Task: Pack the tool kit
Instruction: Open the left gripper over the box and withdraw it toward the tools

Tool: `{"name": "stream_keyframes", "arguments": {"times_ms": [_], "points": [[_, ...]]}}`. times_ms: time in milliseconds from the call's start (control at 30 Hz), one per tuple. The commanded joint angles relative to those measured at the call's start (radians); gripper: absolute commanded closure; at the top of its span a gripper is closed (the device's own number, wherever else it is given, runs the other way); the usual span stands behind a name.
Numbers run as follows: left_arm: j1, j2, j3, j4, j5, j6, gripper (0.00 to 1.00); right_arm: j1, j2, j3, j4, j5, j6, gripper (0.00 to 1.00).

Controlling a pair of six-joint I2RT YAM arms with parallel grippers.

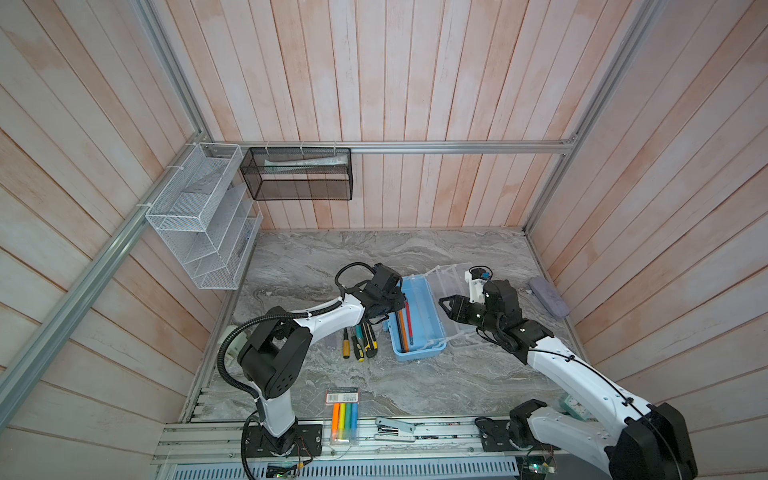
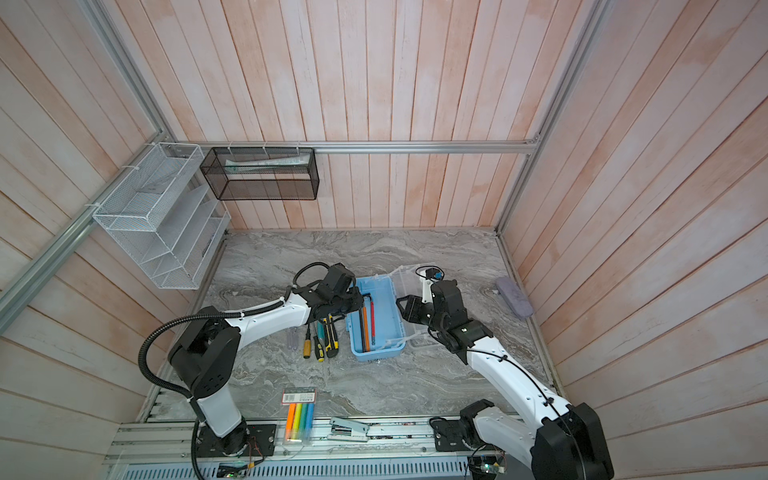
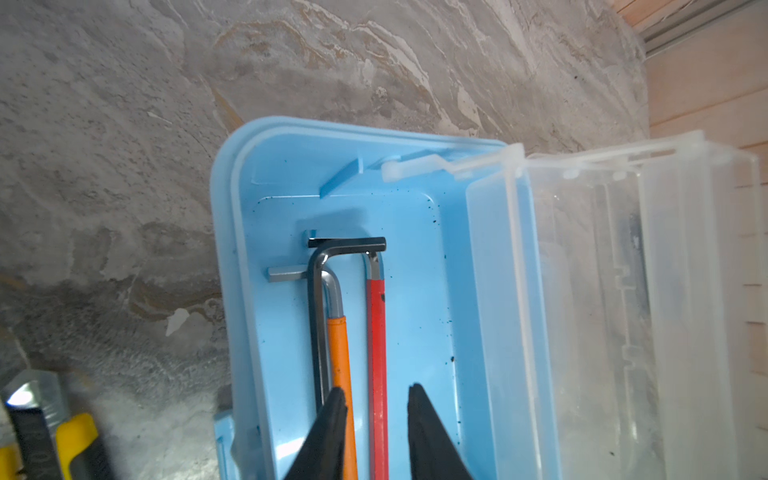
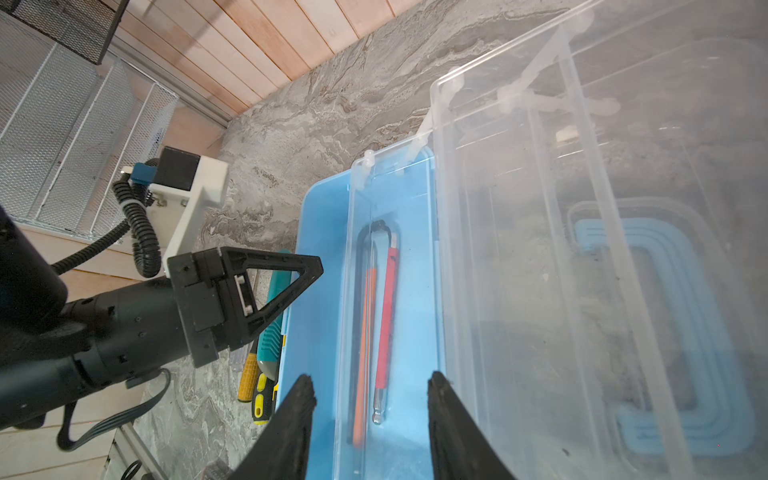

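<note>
- At the near edge we record one flat pack of markers (image 1: 343,415) holding four pens (orange, yellow, green, blue), and one grey stapler (image 1: 395,428) on the rail beside it.
- On the marble table (image 1: 374,257), just left of the box, we count four coloured hand tools lying side by side: a yellow-handled screwdriver (image 2: 306,347), a black-and-yellow screwdriver (image 2: 318,351), a teal-handled tool (image 2: 321,330) and a yellow-and-black utility knife (image 2: 331,340).
- The tool kit (image 1: 428,316) sits mid-table between the two grippers. It is one light blue plastic box, open, with its mouth upward.
- Its long axis runs near to far, and the far end leans slightly left.
- Its clear inner tray (image 4: 411,199) stands raised on its arms along the box's right side. The clear lid (image 4: 519,291) lies swung out further right, and the blue handle (image 4: 706,353) shows through it.
- Inside we count three L-shaped hex keys: a black key (image 3: 316,332), an orange-sleeved key (image 3: 341,353) and a red-sleeved key (image 3: 377,332). They lie parallel to the long axis with their bent ends at the far end.
- The left gripper (image 3: 376,392) hovers over the box with its jaws slightly parted, grasping nothing. The keys lie on the box floor below it.
- The right gripper (image 4: 370,376) hangs over the tray with its jaws wider apart, also grasping nothing.
- Further right, well apart from the box, lies one grey-lilac oblong case (image 1: 548,297).
- On the far walls hang two mesh baskets: a white basket (image 1: 195,216) and a black basket (image 1: 297,174).
</note>
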Motion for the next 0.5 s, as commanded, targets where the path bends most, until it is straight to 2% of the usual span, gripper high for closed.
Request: {"name": "stream_keyframes", "arguments": {"times_ms": [0,133,333,467], "points": [[-0.001,-0.022,0.022,0.017,-0.004,0.017,0.69,-0.004,-0.009,0.017,-0.036,-0.006,-0.015,0.55],[-0.001,-0.11,-0.026,0.005,-0.035,0.049,0.66,-0.004,-0.039,0.033,-0.061,-0.016,-0.026,0.55],[0.011,-0.288,-0.117,-0.078,-0.137,0.082,0.61,0.005,-0.083,0.045,-0.083,-0.033,-0.039,0.46],[0.044,-0.384,-0.175,-0.126,-0.159,0.09,0.59,0.041,-0.091,0.049,-0.091,-0.025,-0.033,0.44]]}}
